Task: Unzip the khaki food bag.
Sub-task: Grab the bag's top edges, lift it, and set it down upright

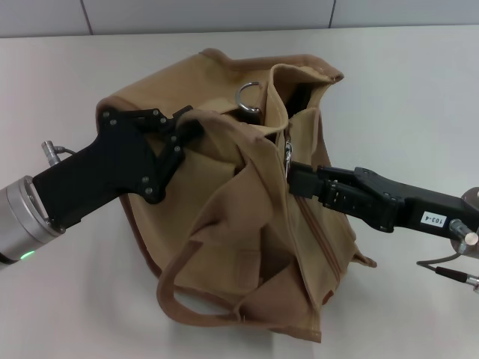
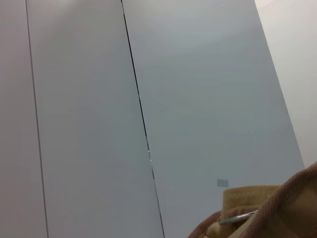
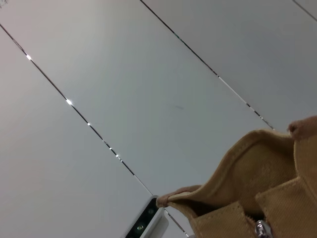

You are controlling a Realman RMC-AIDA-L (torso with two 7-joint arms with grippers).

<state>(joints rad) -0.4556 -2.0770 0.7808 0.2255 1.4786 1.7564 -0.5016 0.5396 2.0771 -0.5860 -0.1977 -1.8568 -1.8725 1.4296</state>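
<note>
The khaki food bag lies slumped on the white table, its strap handles loose at the front. The zip is open at the top, showing a dark gap. My left gripper reaches in from the left and is shut on the bag's top edge next to a strap. My right gripper comes in from the right and is shut on the metal zipper pull. The bag's fabric shows in the left wrist view and the right wrist view, where the zipper pull is also visible.
A silver ring hangs at the bag's top. The zip track runs down the bag's near side. The table extends around the bag, with a panelled wall behind it. A white device shows in the right wrist view.
</note>
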